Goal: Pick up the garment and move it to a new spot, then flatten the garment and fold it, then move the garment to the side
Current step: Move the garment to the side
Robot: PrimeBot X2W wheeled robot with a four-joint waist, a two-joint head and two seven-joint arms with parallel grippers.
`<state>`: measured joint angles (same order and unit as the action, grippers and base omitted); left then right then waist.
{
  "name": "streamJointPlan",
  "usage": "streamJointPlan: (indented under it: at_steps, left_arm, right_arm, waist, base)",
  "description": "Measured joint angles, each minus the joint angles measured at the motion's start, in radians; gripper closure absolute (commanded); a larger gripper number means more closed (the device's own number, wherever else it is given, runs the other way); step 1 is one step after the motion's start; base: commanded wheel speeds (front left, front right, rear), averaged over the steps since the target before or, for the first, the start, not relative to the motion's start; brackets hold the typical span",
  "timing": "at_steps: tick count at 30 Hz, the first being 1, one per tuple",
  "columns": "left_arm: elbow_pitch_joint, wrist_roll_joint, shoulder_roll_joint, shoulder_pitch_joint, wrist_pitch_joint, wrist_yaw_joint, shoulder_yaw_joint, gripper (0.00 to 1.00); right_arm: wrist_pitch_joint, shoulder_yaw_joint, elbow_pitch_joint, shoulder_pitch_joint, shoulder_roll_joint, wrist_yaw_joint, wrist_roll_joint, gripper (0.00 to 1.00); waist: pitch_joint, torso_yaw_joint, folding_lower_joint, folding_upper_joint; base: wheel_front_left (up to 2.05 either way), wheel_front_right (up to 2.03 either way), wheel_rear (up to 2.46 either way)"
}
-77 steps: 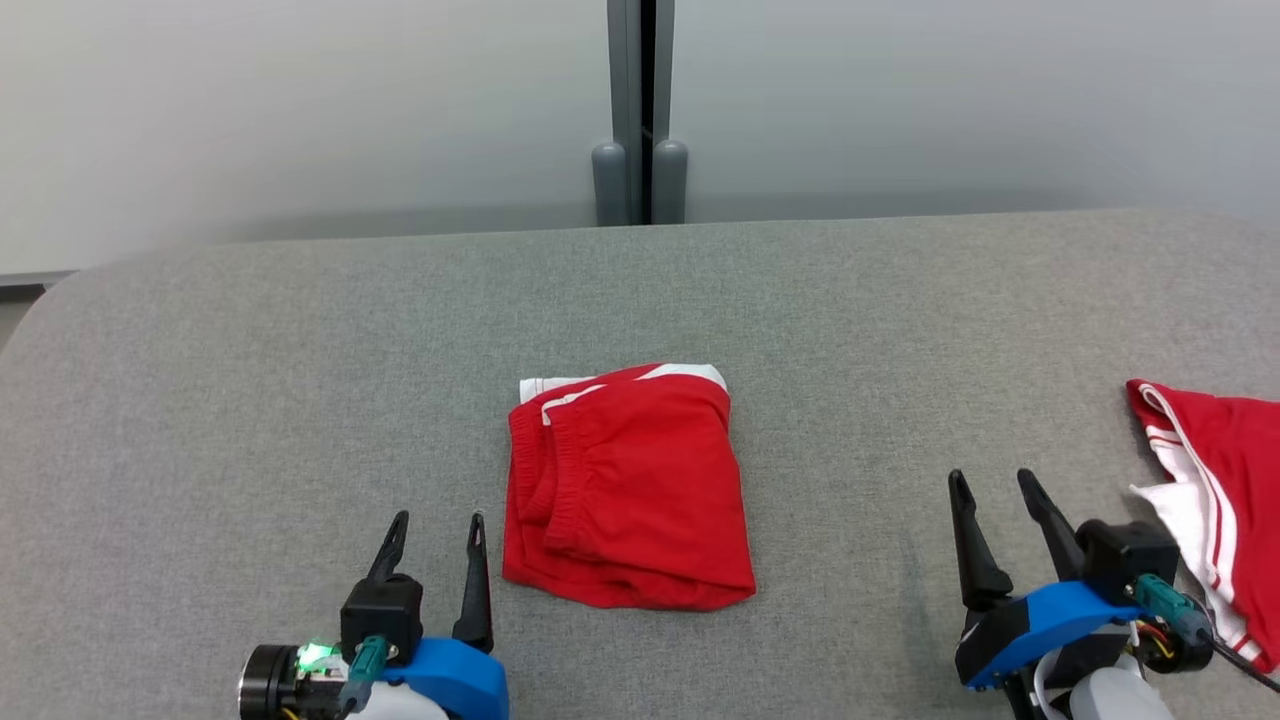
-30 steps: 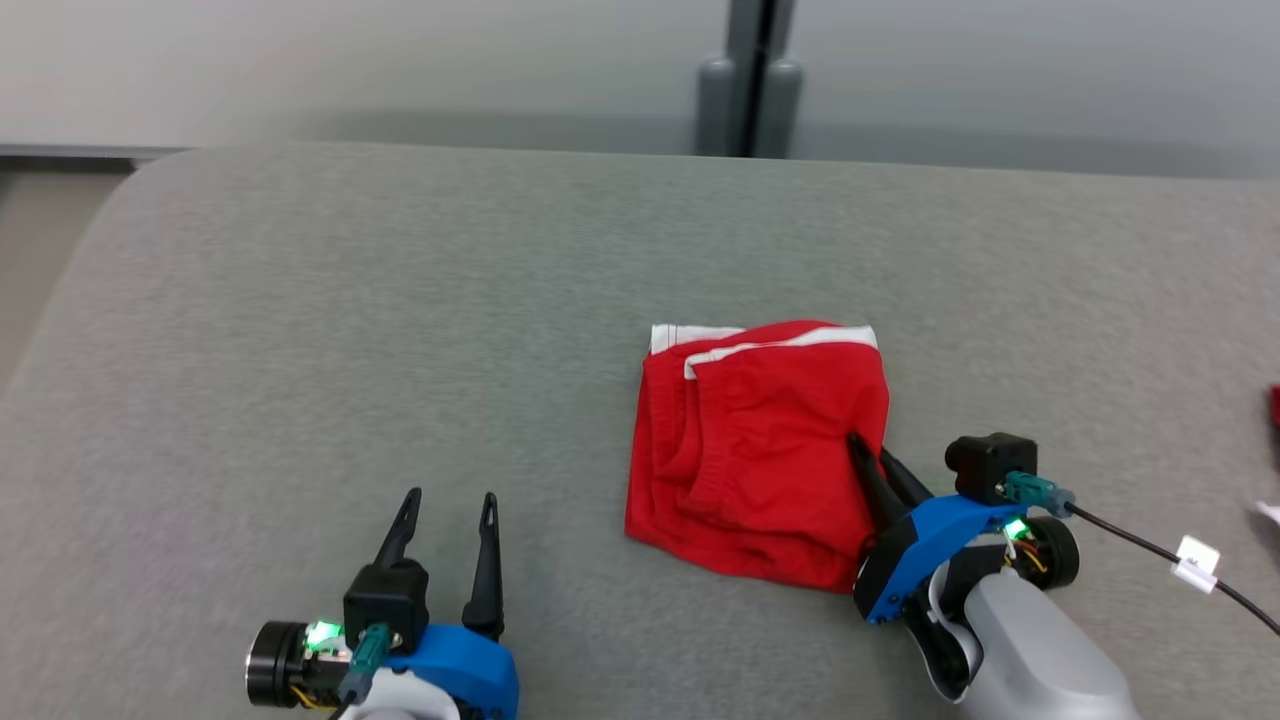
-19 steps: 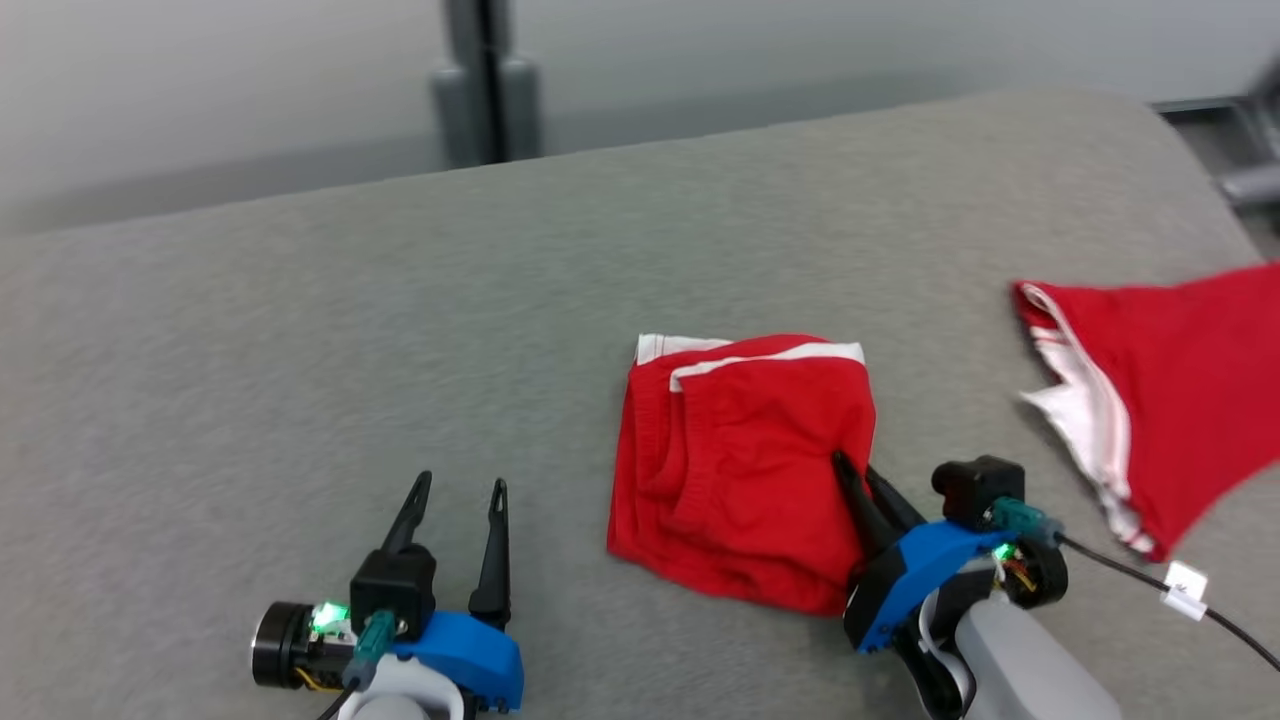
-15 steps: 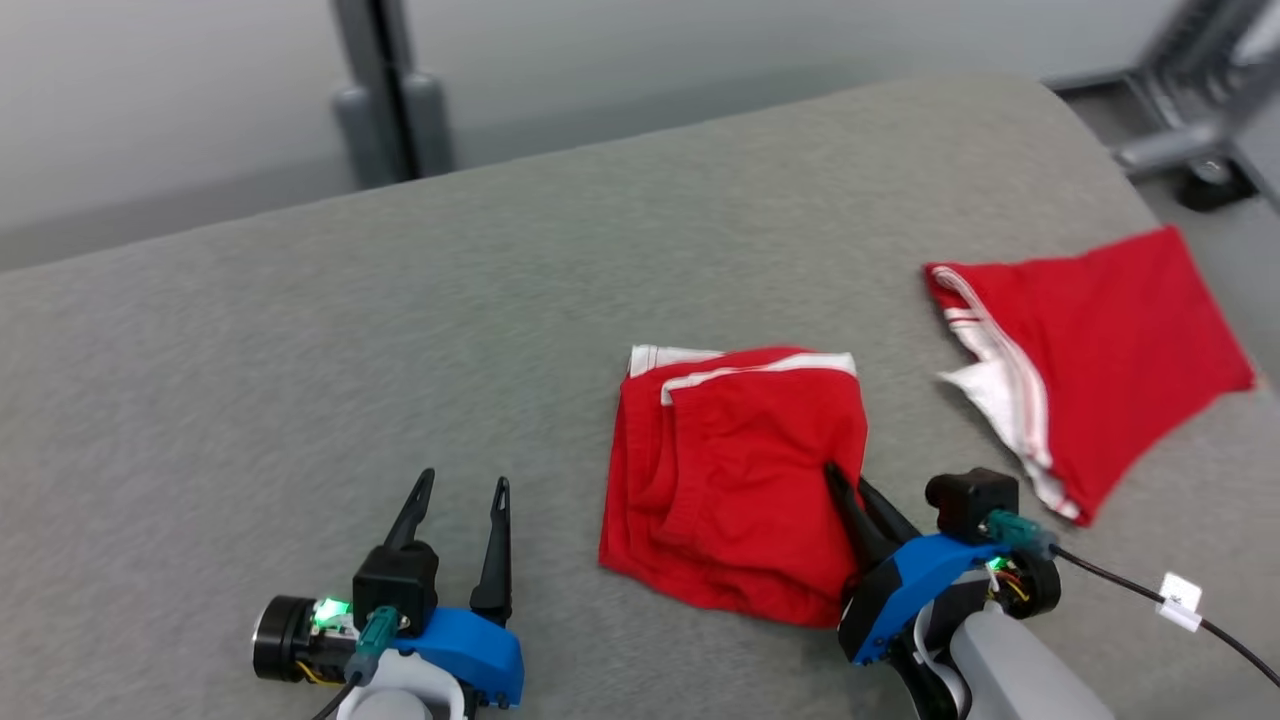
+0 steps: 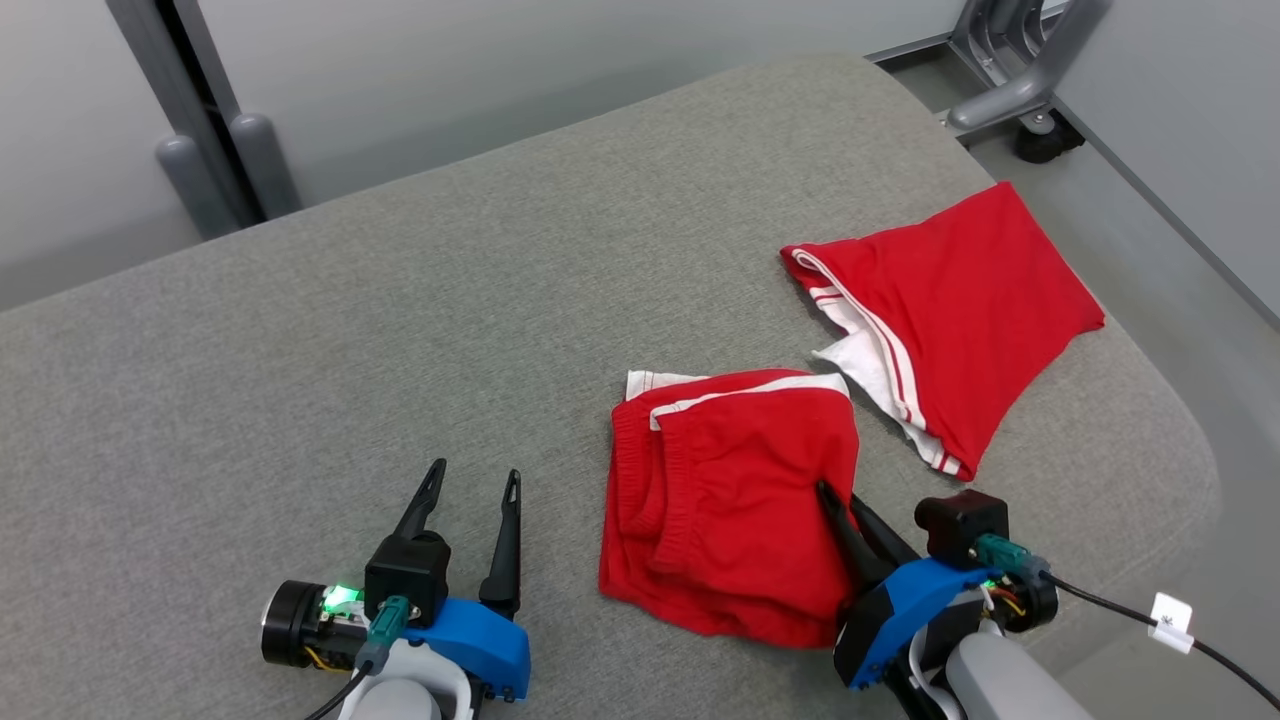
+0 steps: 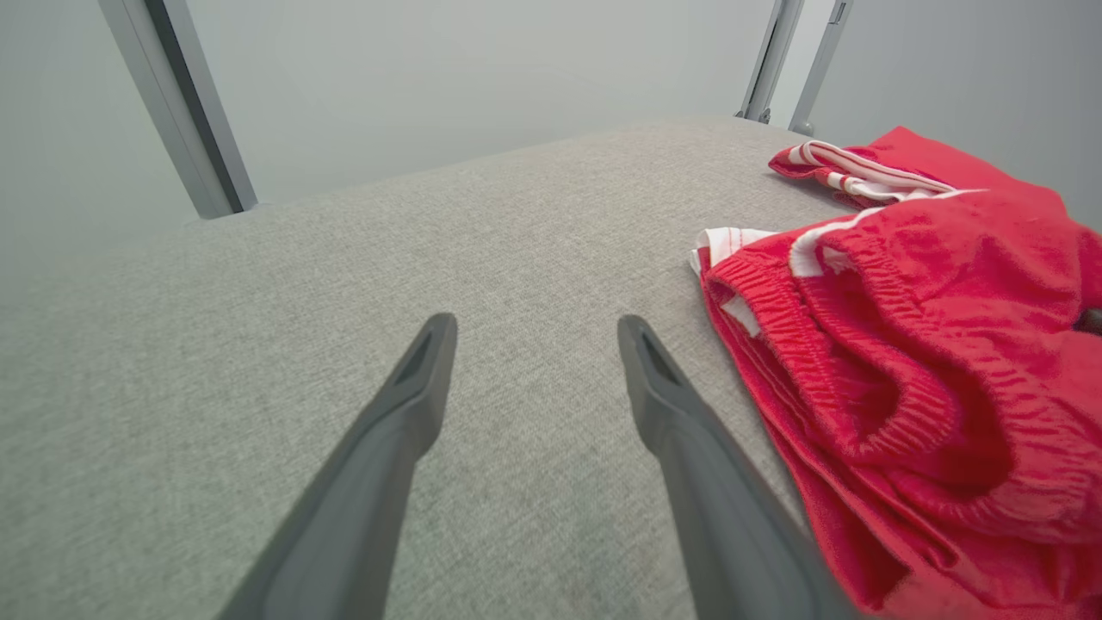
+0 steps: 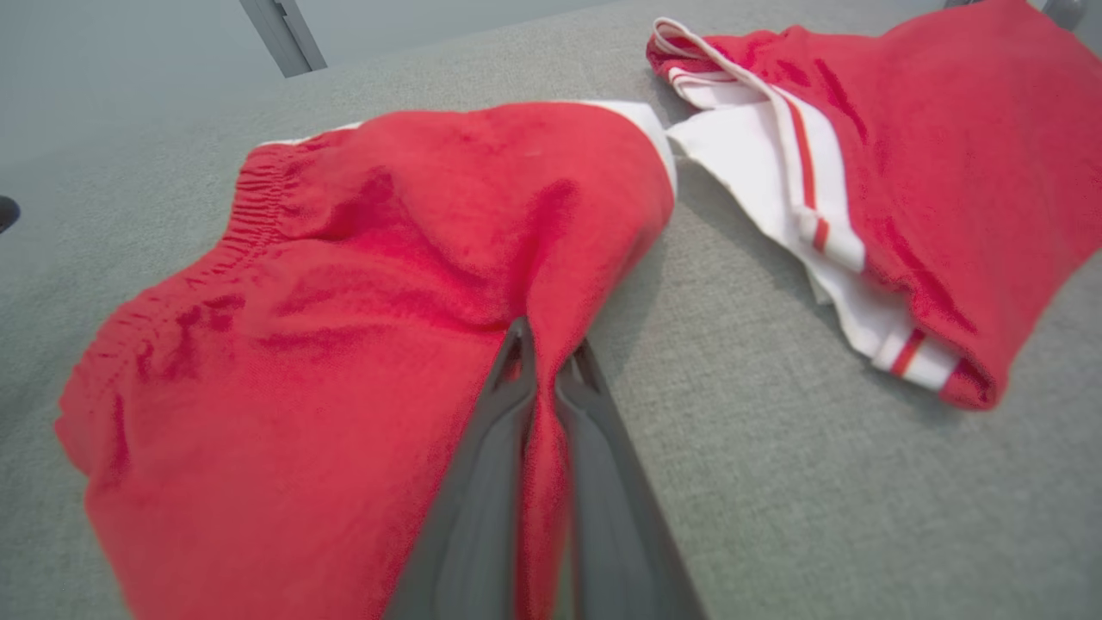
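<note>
Garment [image 5: 730, 490] pinched at its right edge by closed right gripper [image 5: 838, 495]; left gripper [image 5: 476, 470] wide open, empty, over counter [image 5: 400, 300].

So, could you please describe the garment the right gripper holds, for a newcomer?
On the grey padded table, look right. The folded red shorts lie nearer the robot, pinched by the right gripper; unlike the spread red-and-white garment beyond, they show a gathered waistband.

Grey fabric-covered table [image 5: 300, 330]. Red cloth with white striped edge [image 5: 985, 290] lies flat at table's right end. Two grey round-topped posts [image 5: 262, 165] behind table's far edge; grey metal frame leg [image 5: 1030, 85] beyond right end.
</note>
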<state>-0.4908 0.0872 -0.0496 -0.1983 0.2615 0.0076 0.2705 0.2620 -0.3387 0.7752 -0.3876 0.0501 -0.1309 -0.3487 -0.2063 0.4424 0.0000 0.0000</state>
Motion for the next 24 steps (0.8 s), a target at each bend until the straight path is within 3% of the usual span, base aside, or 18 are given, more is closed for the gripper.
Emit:
streamJointPlan:
  at_steps: [5, 15, 22, 23, 24]
  left_arm:
    - [-0.008, 0.001, 0.000, -0.005, 0.000, -0.006, 0.018, 0.00]
    - [-0.010, 0.000, 0.000, -0.011, 0.000, -0.005, 0.022, 0.00]
    - [-0.010, -0.019, -0.001, -0.029, 0.000, -0.009, 0.022, 0.00]
    - [-0.010, -0.021, -0.001, -0.031, 0.000, -0.009, 0.022, 0.00]
    - [-0.011, -0.024, -0.002, -0.033, 0.000, -0.009, 0.021, 0.00]
  right_arm:
    - [0.000, 0.017, -0.022, -0.043, 0.022, 0.000, 0.061, 1.00]
    - [-0.024, 0.146, 0.119, -0.238, 0.289, 0.000, 0.207, 1.00]
    - [-0.040, 0.277, 0.256, -0.347, 0.414, 0.000, 0.339, 1.00]
    - [-0.040, 0.313, 0.274, -0.357, 0.422, 0.000, 0.352, 0.79]
    - [-0.039, 0.345, 0.285, -0.365, 0.433, 0.000, 0.374, 0.12]
  waist:
    - [-0.009, -0.028, -0.0001, 0.0000]
    - [-0.044, -0.115, 0.0000, 0.0000]
    - [-0.082, -0.173, 0.0000, 0.0000]
    - [-0.086, -0.181, 0.0000, 0.0000]
    - [-0.091, -0.188, 0.0000, 0.0000]
  base:
    - [0.00, 0.00, 0.00]
    - [0.00, 0.00, 0.00]
    - [0.00, 0.00, 0.00]
    - [0.00, 0.00, 0.00]
    - [0.00, 0.00, 0.00]
